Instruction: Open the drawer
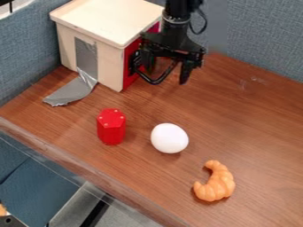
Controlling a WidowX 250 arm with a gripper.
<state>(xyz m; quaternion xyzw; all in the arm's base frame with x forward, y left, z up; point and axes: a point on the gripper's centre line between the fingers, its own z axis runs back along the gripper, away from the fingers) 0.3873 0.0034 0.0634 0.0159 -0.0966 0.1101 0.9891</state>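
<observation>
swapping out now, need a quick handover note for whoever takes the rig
Gripper: black two-finger gripper, fingers apart, at the curved black handle; contact can't be told.
Drawer: red front on the pale wooden box, looks shut.
Done: gripper is at the handle.
Left: likely hook or grip the handle, then pull the drawer out.
Nearby: red hexagonal block, white egg-shaped item, orange toy croissant.

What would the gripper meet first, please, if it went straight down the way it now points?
Probably the black handle on the red front, which appears right at the gripper, though depth is unclear.
</observation>
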